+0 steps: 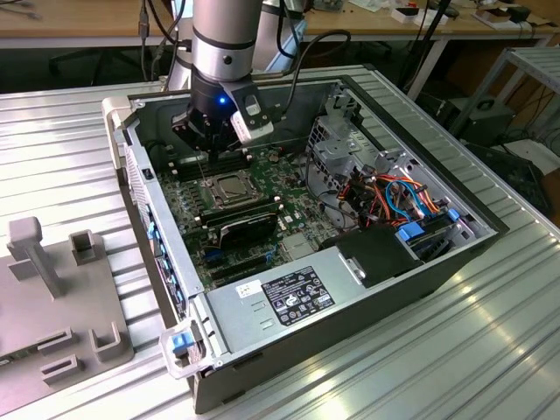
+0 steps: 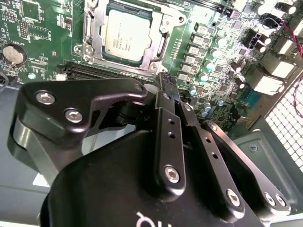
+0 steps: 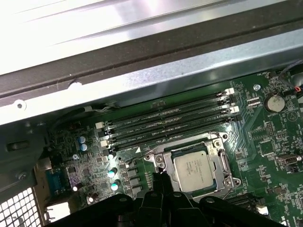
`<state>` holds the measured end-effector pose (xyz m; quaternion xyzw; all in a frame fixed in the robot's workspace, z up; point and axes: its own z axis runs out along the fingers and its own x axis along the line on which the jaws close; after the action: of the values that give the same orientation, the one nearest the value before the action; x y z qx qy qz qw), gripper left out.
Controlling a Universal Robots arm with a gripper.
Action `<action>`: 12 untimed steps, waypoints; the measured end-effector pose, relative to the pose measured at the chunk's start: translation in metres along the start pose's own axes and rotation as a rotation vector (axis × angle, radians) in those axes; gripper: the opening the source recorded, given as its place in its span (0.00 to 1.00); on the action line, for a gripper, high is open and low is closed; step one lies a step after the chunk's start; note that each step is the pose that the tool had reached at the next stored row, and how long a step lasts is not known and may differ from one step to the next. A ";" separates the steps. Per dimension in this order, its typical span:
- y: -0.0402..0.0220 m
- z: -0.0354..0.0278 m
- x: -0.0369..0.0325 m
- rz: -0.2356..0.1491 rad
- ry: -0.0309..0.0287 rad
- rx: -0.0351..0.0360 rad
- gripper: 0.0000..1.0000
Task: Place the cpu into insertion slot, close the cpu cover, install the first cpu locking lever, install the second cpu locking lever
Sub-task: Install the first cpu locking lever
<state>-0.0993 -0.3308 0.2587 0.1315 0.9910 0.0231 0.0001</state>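
On the green board (image 2: 52,52), the cpu (image 2: 128,38) sits just beside the closed end effector (image 2: 164,79).

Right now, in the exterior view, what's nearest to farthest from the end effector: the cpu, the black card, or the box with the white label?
1. The cpu, right beside the end effector.
2. The black card, just past the cpu.
3. The box with the white label, at the case's near end.
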 end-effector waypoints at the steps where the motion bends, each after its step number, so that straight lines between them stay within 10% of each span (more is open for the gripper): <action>1: 0.0000 -0.0005 0.0002 0.000 0.0001 0.0003 0.11; 12: -0.0071 -0.0019 0.0264 -0.008 0.0021 -0.0190 0.11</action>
<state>-0.1267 -0.3308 0.2604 0.1273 0.9913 0.0326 0.0004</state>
